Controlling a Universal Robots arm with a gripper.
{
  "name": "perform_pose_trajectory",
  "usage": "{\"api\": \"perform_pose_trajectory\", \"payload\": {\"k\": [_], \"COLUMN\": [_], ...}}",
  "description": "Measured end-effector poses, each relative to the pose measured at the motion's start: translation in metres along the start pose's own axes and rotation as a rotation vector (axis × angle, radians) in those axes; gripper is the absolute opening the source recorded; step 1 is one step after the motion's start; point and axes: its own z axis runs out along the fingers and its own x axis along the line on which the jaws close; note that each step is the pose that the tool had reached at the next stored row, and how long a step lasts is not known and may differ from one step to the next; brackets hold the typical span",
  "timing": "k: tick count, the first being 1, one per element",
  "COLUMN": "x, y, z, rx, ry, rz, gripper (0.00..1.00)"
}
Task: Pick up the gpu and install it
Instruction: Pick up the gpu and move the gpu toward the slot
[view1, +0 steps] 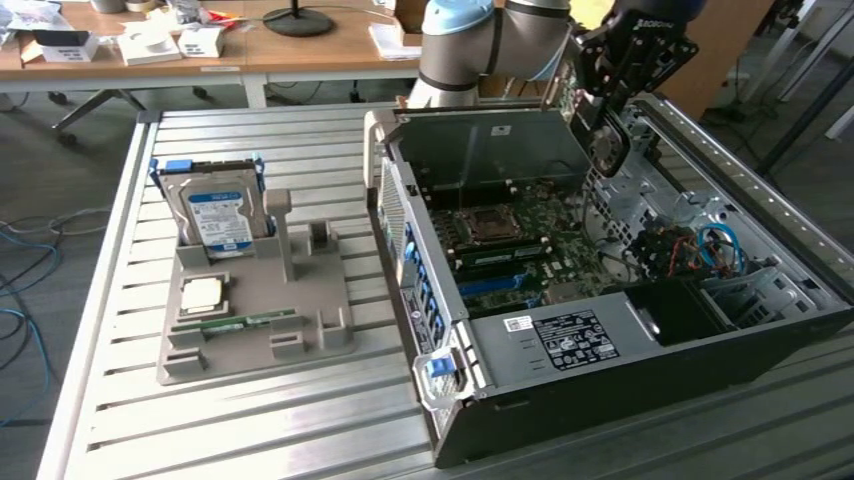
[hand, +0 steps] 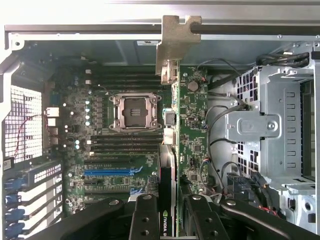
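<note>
My gripper (view1: 625, 62) hangs over the back right of the open computer case (view1: 534, 345) and is shut on the gpu (view1: 605, 148). The card hangs on edge below the fingers, above the case's interior and not touching the motherboard (view1: 514, 240). In the wrist view the gpu (hand: 169, 165) is seen edge-on between my two black fingers (hand: 145, 220), at the gripper (hand: 170, 222). Its grey metal end bracket (hand: 175, 47) points toward the case's rear wall. The blue expansion slot (hand: 112, 171) lies on the board beside the card.
The empty processor socket (hand: 136, 112) and the memory slots sit mid-board. A metal drive cage (hand: 280, 135) and loose cables (view1: 707, 250) are beside the card. On the slatted table, a grey fixture (view1: 287, 290) holds a hard drive (view1: 220, 215), a processor chip (view1: 203, 293) and a green memory stick (view1: 247, 323).
</note>
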Motion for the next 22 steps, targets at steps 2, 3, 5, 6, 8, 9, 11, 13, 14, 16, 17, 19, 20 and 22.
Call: {"api": "perform_pose_trajectory", "payload": {"k": [2,3,5,6,8,9,11,13,14,16,17,19,20,22], "x": [0.0000,-0.0002,-0.0020,-0.0029,-0.0030,-0.0030,-0.0033,-0.0040,-0.0040,-0.0040,-0.0040,-0.0040,-0.0040,-0.0040], "y": [0.0000,0.0000,0.0001,0.0001,0.0001,0.0001,0.0001,0.0002,0.0001,0.0001,0.0001,0.0000,-0.0001,-0.0003], "z": [0.0000,0.0000,0.0000,0.0001,0.0001,0.0001,0.0000,0.0001,0.0001,0.0001,0.0001,0.0010,0.0022,0.0050], "rx": [0.0000,0.0000,0.0000,-0.0002,-0.0002,-0.0002,-0.0002,-0.0003,-0.0003,-0.0002,-0.0002,-0.0002,-0.0003,-0.0002], "ry": [0.0000,0.0000,0.0001,0.0000,0.0001,0.0000,0.0001,0.0003,0.0004,0.0004,0.0004,0.0005,0.0005,0.0005], "rz": [0.000,0.000,0.000,-0.001,-0.001,-0.001,-0.001,-0.004,-0.005,-0.006,-0.006,-0.006,-0.006,-0.006], "gripper": [0.26,0.26,0.26,0.26,0.26,0.26,0.26,0.26,0.26,0.26,0.26,0.26,0.26,0.26]}}
